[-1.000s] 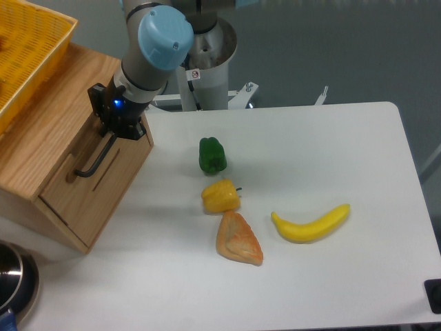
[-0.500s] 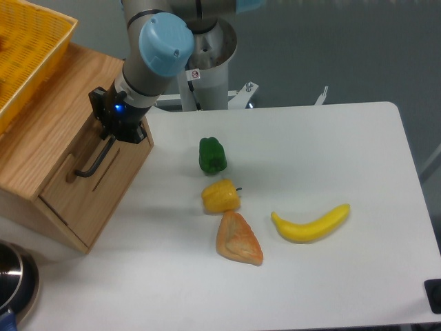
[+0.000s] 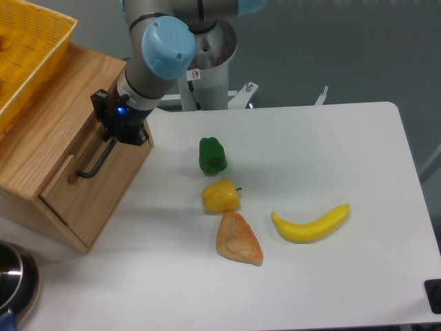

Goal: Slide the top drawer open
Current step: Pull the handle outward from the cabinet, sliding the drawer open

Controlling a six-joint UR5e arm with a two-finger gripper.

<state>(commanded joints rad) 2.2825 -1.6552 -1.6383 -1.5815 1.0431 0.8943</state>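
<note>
A: Start with what's nearest the camera.

B: At seven o'clock, a dark metal pot (image 3: pixel 12 279) is cut off by the frame edge. On the white worktop (image 3: pixel 331 145), near the middle, sit a pastry wedge (image 3: pixel 238 239) and a banana (image 3: pixel 311 224) at about four o'clock from centre. Just beyond them is a yellow pepper (image 3: pixel 220 196), then a green pepper (image 3: pixel 212 155).

A: And the drawer?

B: The top drawer (image 3: pixel 83 176) is in the oak cabinet (image 3: pixel 52 117) at nine o'clock. Its front panel faces the worktop, and a long black handle (image 3: pixel 96 160) runs across it. The front looks nearly flush with the cabinet, perhaps out a crack.

A: What about the hand?

B: The hand (image 3: pixel 110 135) sits at the far end of the handle, apparently gripping the bar. Its body hides the fingers, so I can't tell if they are clenched.

A: So which step is this?

B: I'd say the grasp is made, and the pull is barely under way. Next comes a straight draw toward four or five o'clock, in line with the runners. Farthest back, at eleven o'clock, a yellow basket (image 3: pixel 27 48) rests on the cabinet.
</note>
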